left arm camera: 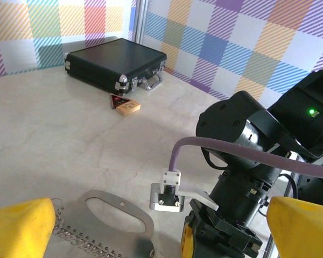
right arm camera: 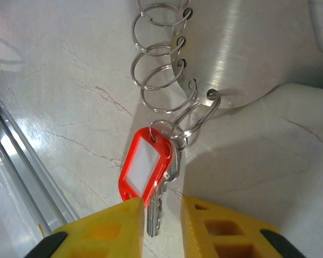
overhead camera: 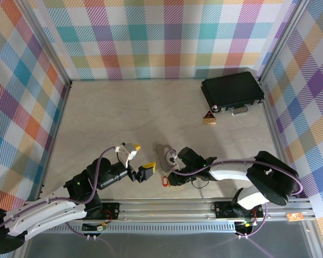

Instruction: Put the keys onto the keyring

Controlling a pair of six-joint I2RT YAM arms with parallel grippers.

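The keys [right arm camera: 162,180], a silvery blade with a red plastic tag [right arm camera: 145,165], lie on the table. Their small split ring appears hooked on the last wire loop of the keyring [right arm camera: 247,54], a silvery plate edged with a row of rings. My right gripper [right arm camera: 162,215] is open a little; the blade lies loose between its yellow fingers, close to the left one. From above, the red key [overhead camera: 163,180] sits just below the keyring [overhead camera: 161,153], with the right gripper [overhead camera: 170,176] beside it. My left gripper [overhead camera: 139,161] stands open wide next to the plate [left arm camera: 124,226], holding nothing.
A black case [overhead camera: 232,90] lies at the back right with a small orange-brown rectangular block and a dark triangular piece in front of it. Checked walls enclose the table. The metal rail [overhead camera: 204,207] runs along the near edge, close to both grippers.
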